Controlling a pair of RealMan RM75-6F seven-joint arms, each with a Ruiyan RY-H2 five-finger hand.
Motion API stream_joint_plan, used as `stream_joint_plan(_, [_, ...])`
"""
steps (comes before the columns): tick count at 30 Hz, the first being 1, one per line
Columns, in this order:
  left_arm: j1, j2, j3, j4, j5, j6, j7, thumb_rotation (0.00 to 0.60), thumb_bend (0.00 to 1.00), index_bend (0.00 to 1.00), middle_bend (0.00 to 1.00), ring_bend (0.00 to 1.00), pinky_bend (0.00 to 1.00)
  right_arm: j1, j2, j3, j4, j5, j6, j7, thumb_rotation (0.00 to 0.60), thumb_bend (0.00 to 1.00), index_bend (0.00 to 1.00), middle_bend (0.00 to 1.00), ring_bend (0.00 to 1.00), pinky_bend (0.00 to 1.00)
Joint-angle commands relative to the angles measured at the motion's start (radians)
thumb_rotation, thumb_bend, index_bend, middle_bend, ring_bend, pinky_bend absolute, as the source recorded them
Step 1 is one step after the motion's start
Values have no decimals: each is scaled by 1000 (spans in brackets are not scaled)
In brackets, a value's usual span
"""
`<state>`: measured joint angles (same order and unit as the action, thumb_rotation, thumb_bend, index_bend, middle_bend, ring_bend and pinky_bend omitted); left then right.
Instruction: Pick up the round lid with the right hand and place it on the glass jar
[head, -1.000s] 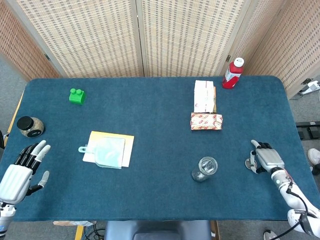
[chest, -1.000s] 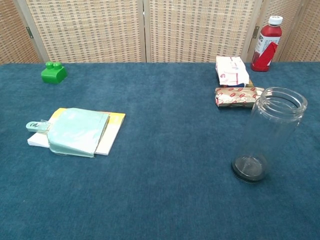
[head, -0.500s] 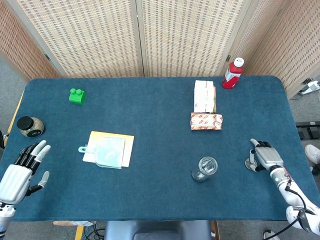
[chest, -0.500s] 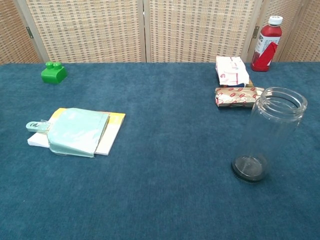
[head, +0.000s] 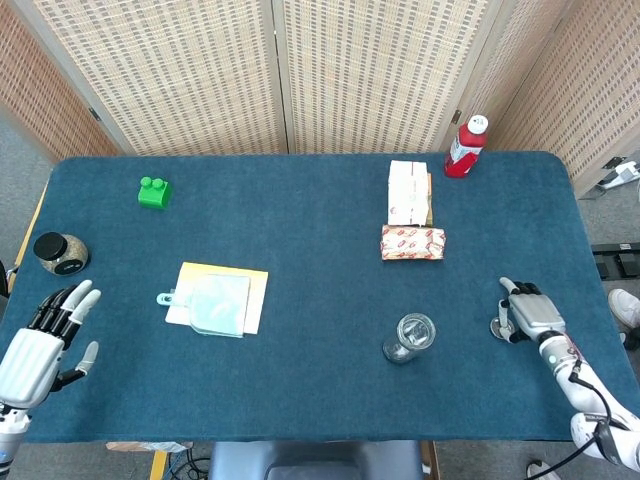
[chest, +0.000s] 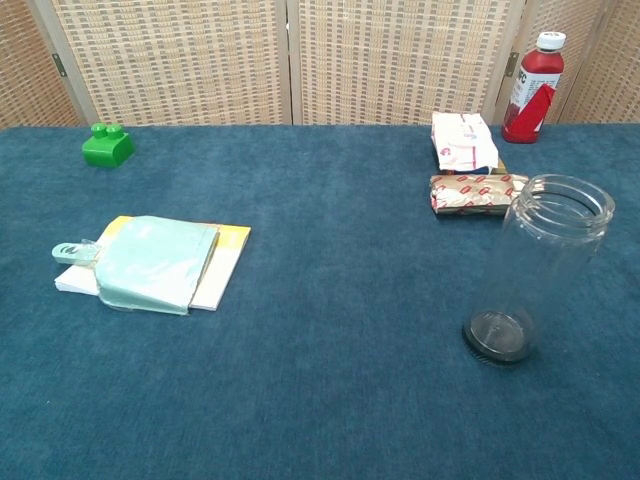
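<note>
The round lid (head: 496, 327) is a small grey disc lying on the blue table near its right edge, mostly hidden. My right hand (head: 530, 314) lies over it, index finger and thumb bent together at the lid. The glass jar (head: 410, 337) stands upright and uncovered to the left of that hand; in the chest view the jar (chest: 540, 265) is at the right, its mouth open. My left hand (head: 40, 345) hovers at the table's front left corner, fingers spread and holding nothing. Neither hand shows in the chest view.
A red bottle (head: 466, 146) stands at the back right. Two snack packets (head: 411, 215) lie behind the jar. A pale green clip pouch on a yellow pad (head: 217, 300) lies left of centre, a green block (head: 154, 192) at the back left, and a dark round jar (head: 60, 253) at the left edge.
My right hand has shifted slightly left and away from me over the lid. The jar, the lid and the left hand have not moved.
</note>
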<state>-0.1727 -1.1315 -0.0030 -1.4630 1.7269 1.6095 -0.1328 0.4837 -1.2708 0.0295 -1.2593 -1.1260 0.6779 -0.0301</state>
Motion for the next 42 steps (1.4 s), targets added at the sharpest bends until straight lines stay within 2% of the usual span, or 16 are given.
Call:
stream_joint_plan(1, [-1, -1, 0, 1, 1, -1, 1, 600, 445, 0, 0, 0, 84, -2, 9, -2, -15, 0, 10, -10, 600, 392, 619, 34, 0, 0])
stream_joint_plan(8, [-3, 0, 0, -2, 4, 2, 0, 600, 445, 0, 0, 0, 84, -7, 62, 0, -99, 20, 49, -60, 600, 392, 624, 37, 0, 0])
stream_joint_plan(14, [-4, -5, -1, -5, 1, -4, 17, 600, 446, 0, 0, 0, 84, -10, 154, 23, -239, 32, 112, -91, 600, 392, 629, 42, 0, 0])
stream_joint_plan(23, [-7, -10, -4, -6, -7, -11, 34, 600, 445, 0, 0, 0, 85, 4, 327, 67, -498, 48, 190, -151, 600, 390, 630, 43, 0, 0])
stream_joint_plan(29, [-9, -17, -6, -4, -14, -20, 50, 600, 445, 0, 0, 0, 85, 32, 422, 92, -686, 83, 251, -266, 600, 388, 630, 43, 0, 0])
stream_joint_plan(36, [-9, -17, -7, -6, -18, -21, 50, 600, 445, 0, 0, 0, 85, 87, 463, 110, -848, 149, 284, -392, 600, 388, 630, 44, 0, 0])
stream_joint_plan(42, [-7, -12, -7, -8, -17, -16, 40, 600, 446, 0, 0, 0, 85, 145, 454, 120, -942, 208, 314, -498, 600, 388, 630, 47, 0, 0])
